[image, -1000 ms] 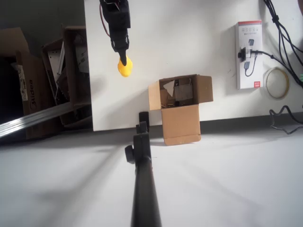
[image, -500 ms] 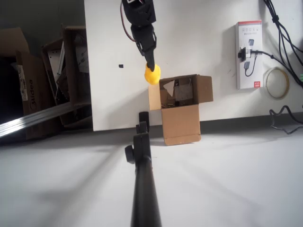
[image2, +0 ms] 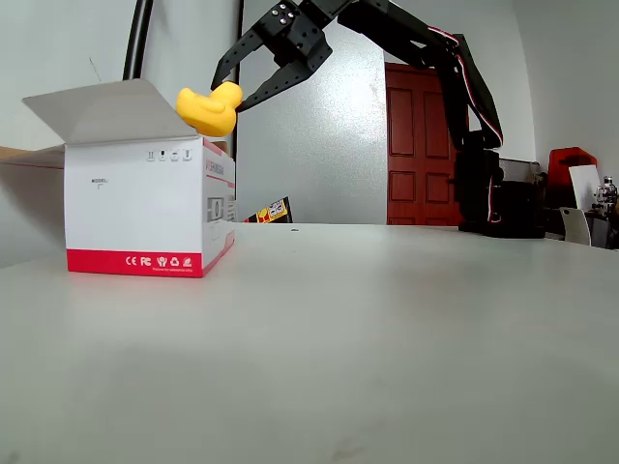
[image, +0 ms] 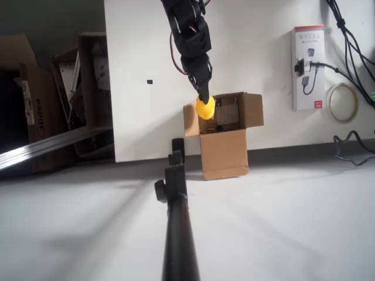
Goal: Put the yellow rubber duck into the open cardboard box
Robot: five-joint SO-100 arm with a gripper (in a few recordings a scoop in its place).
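Black 2-finger hand pinches the small rounded yellow rubber duck, glossy, held over the left edge of the opening of the plain light-brown corrugated cardboard box with 3 flaps spread, on the smooth white desk. In the fixed view the duck hangs above a white carton with a red base band; its small print carries CE and FC marks, the rest too small to read.
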